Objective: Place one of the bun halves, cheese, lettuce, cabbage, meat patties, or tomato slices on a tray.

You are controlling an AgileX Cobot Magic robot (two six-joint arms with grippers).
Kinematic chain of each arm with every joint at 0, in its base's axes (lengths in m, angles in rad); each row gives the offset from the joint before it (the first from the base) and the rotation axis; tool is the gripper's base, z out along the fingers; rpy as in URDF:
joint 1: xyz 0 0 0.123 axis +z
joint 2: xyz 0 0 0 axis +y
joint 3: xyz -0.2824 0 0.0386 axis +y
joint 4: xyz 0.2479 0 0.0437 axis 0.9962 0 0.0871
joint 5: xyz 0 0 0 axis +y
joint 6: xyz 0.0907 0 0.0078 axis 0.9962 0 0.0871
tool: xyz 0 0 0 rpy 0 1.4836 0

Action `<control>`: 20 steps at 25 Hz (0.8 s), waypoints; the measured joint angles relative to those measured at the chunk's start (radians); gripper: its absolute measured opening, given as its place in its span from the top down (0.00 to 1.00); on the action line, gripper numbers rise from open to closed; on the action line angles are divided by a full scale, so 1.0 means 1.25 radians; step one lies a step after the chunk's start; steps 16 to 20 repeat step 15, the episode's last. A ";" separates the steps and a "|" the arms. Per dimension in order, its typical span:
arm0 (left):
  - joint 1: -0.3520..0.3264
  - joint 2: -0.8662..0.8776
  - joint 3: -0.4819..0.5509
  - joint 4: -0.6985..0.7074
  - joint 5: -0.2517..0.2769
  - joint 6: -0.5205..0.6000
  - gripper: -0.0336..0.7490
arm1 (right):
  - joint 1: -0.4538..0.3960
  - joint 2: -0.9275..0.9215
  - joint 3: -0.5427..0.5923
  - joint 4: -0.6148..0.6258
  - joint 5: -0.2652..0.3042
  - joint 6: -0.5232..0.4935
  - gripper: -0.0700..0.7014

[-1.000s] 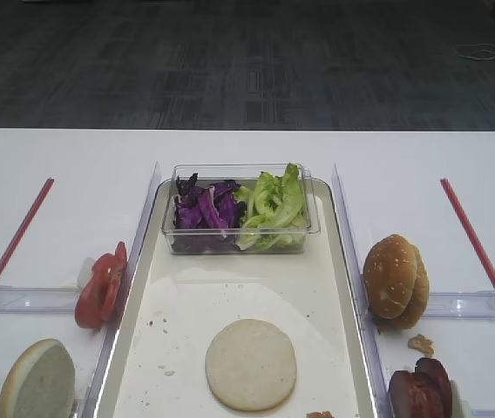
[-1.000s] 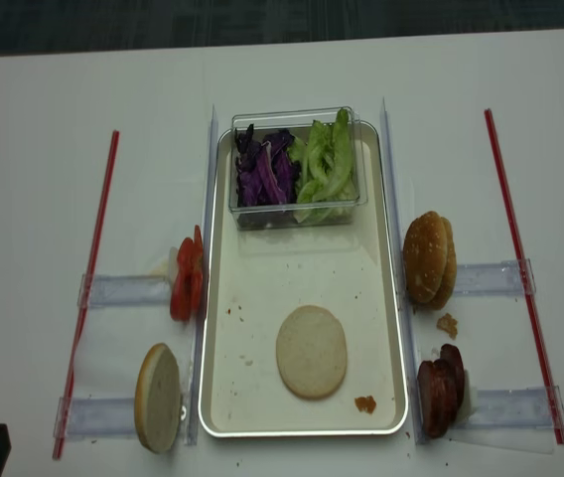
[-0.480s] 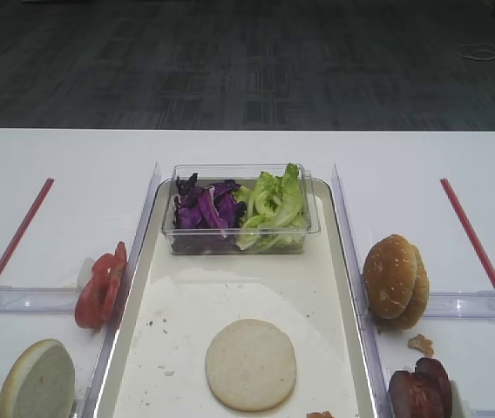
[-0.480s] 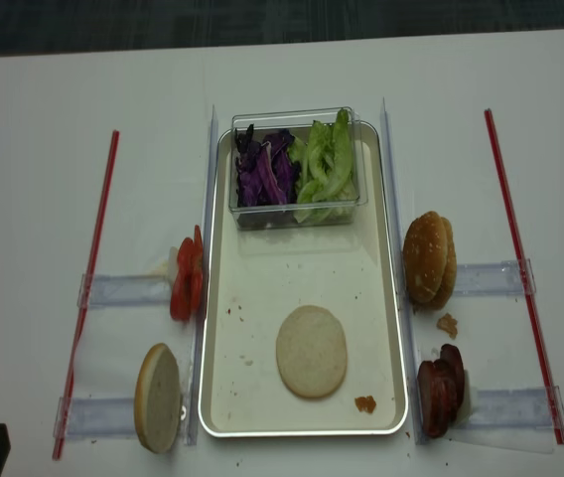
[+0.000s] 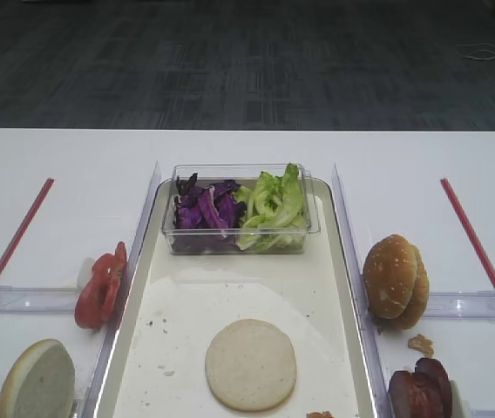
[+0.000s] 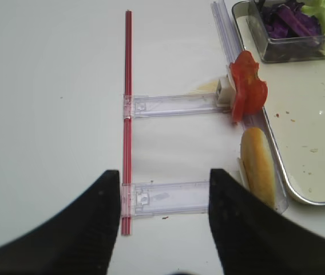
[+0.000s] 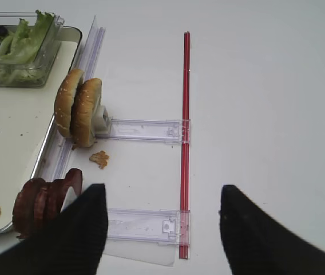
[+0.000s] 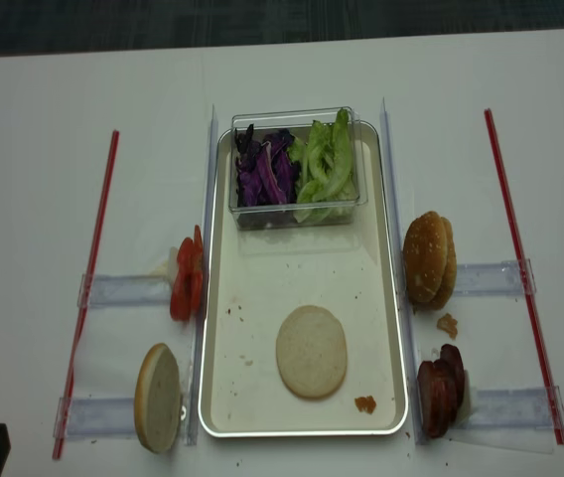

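While both arms are hanging back at the near edge of the table, the tray (image 8: 224, 397) is lying lengthwise in the middle, and one pale bun half (image 8: 311, 351) is resting flat on it, cut face up, toward its near end; a second bun half (image 8: 158, 397) is standing on edge just outside the tray's left rim, with the tomato slices (image 8: 187, 279) standing on edge a little farther back on that same side; the clear plastic box (image 8: 295, 214) is sitting at the tray's far end, holding the purple cabbage (image 8: 262, 171) on the left and the lettuce (image 8: 326, 167) on the right; outside the right rim the sesame buns (image 8: 428, 258) are standing on edge, and the meat patties (image 8: 438, 390) are leaning together nearer the front; the left gripper (image 6: 163, 215) is hovering with its fingers half open and gripping nothing; the right gripper (image 7: 163, 226) is likewise partly open and carrying nothing.
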 joint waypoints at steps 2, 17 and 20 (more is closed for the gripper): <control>0.000 0.000 0.000 0.000 0.000 0.000 0.53 | 0.000 0.000 0.000 0.000 0.000 0.000 0.29; 0.000 0.000 0.000 0.000 0.000 0.000 0.53 | 0.000 0.000 0.000 0.000 0.000 0.000 0.29; 0.000 0.000 0.000 0.000 0.000 0.000 0.53 | 0.000 0.000 0.000 0.000 0.000 0.000 0.29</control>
